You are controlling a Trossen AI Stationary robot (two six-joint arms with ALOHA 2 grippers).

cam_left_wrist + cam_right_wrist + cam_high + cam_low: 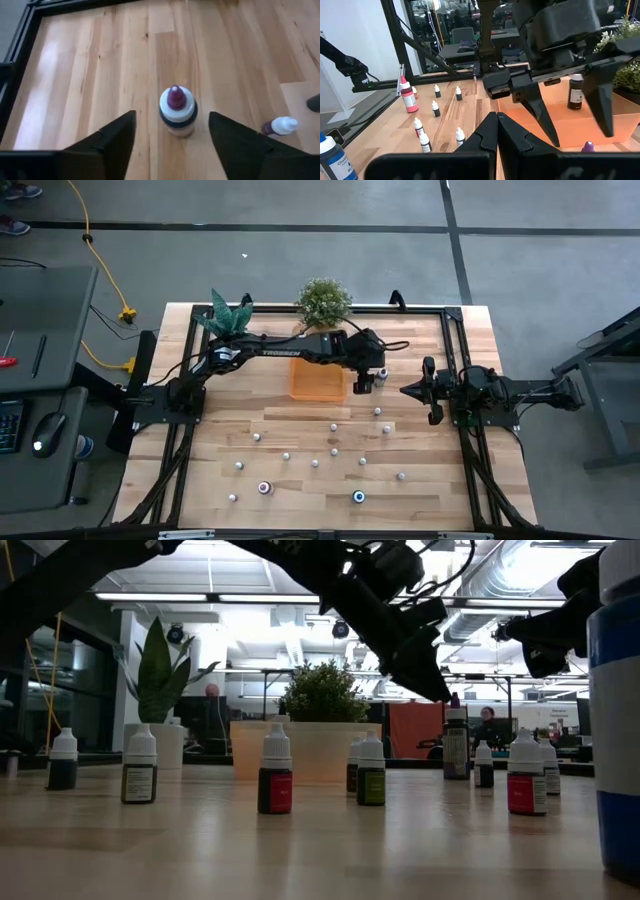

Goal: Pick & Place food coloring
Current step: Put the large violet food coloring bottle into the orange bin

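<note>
The wooden tabletop carries small bottles scattered across the frame's lower half, an orange tray at centre, and two potted plants along its top edge.

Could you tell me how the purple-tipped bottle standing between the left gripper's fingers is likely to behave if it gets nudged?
The purple-tipped bottle stands upright on the table, taller than wide, so a sideways nudge high up would probably tip it. Its round body suggests it would roll once down. It looks small and likely light, so either finger of the open left gripper could shove it easily.

Pale planked wooden table with a smooth sheen; translucent orange plastic tray.
</note>
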